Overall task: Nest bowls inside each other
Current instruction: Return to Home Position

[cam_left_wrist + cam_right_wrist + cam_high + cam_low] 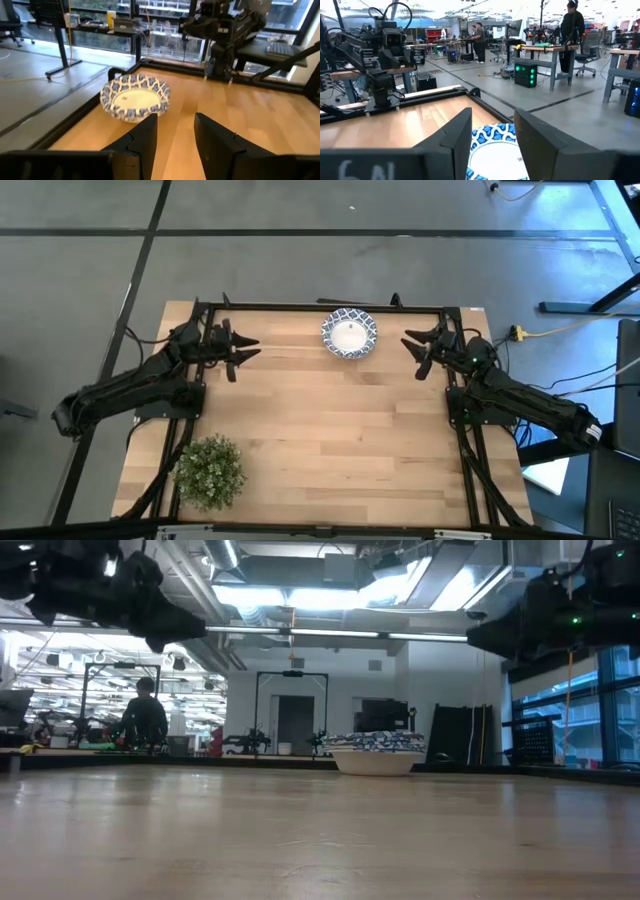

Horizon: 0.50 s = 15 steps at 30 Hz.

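**Part open, holding nothing**

My left pincer (245, 348) hangs over the left side of the tabletop (330, 440). Its fingers are part open and touch nothing. My right pincer (412, 350) hangs over the right side, part open and bare too. The bowls (349, 334) sit in one stack between them, near the far edge. The middle is open wood. A plant (210, 471) sits near the left corner.
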Each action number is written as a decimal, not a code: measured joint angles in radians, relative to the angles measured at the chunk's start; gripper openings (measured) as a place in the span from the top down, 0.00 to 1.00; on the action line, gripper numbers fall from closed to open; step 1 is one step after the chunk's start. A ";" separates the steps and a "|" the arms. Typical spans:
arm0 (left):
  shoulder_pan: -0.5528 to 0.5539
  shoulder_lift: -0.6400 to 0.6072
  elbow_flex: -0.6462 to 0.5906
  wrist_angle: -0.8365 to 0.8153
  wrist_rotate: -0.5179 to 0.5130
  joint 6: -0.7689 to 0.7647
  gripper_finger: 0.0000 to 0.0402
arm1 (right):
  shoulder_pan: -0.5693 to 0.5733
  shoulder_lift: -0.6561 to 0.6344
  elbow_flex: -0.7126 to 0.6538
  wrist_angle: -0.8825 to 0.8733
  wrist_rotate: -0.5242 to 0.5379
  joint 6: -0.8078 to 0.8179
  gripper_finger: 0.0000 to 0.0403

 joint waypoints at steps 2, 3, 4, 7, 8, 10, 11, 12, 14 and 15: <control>0.000 -0.018 -0.027 0.006 -0.012 0.002 0.69 | 0.000 0.000 -0.003 -0.003 -0.001 -0.002 0.63; 0.000 -0.029 -0.038 0.012 -0.014 0.001 0.69 | 0.000 0.000 -0.003 -0.003 -0.004 -0.003 0.63; 0.000 -0.038 -0.046 0.016 -0.016 0.002 0.69 | 0.000 0.000 -0.003 -0.002 -0.006 -0.010 0.63; 0.000 -0.068 -0.065 0.018 -0.024 0.010 0.69 | 0.000 0.000 -0.003 -0.002 -0.006 -0.022 0.63; 0.000 -0.078 -0.070 0.019 -0.024 0.010 0.69 | 0.000 0.000 -0.003 -0.002 -0.006 -0.024 0.63; 0.000 -0.096 -0.080 0.019 -0.024 0.010 0.69 | 0.000 0.000 -0.003 -0.002 -0.007 -0.024 0.63; 0.000 -0.104 -0.088 0.019 -0.024 0.011 0.69 | 0.000 0.000 -0.003 -0.002 -0.007 -0.021 0.63; 0.000 -0.113 -0.095 0.016 -0.024 0.011 0.69 | 0.000 0.000 -0.003 -0.002 -0.006 -0.019 0.63; 0.000 -0.126 -0.105 0.015 -0.024 0.010 0.69 | 0.000 0.000 -0.003 -0.002 -0.007 -0.019 0.63; 0.000 -0.128 -0.107 0.011 -0.024 0.010 0.69 | 0.000 0.000 -0.003 -0.003 -0.007 -0.019 0.63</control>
